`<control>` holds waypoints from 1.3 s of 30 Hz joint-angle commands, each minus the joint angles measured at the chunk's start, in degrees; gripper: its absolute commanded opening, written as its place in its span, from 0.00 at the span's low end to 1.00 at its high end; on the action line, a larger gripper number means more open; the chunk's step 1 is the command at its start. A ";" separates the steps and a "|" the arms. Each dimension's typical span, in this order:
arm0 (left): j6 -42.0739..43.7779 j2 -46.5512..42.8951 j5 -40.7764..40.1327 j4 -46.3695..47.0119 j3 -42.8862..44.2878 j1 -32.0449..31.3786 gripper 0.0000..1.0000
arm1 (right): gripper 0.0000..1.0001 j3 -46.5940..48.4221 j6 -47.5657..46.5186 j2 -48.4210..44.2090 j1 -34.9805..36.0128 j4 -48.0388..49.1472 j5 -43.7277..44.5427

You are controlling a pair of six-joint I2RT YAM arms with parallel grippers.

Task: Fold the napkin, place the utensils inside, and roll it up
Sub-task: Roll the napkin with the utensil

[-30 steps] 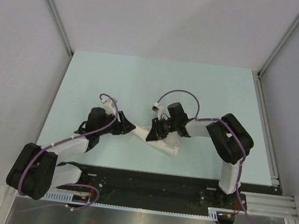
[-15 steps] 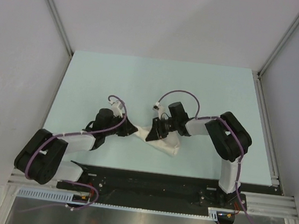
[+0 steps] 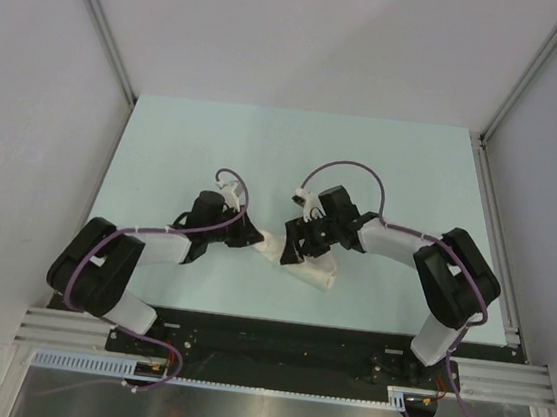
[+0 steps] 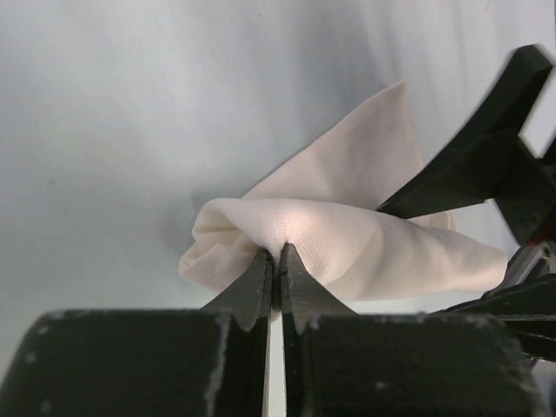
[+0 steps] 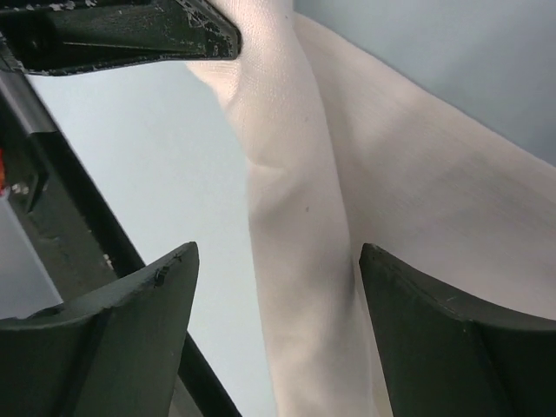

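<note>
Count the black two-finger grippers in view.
2. The left gripper pinches the cream-white cloth napkin at its left end; the right gripper, open, straddles it farther right. None hidden.

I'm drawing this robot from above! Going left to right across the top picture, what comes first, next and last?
First the left arm's elbow → left gripper → napkin → right arm's elbow.

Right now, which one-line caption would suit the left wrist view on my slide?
Left tool, shut, pinches the near edge of the bunched cream napkin.
</note>
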 commanded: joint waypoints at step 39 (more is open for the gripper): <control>6.88 -8.00 -10.04 -16.89 9.30 0.49 0.80 | 0.22 -6.37 -6.71 -4.28 11.73 2.12 22.64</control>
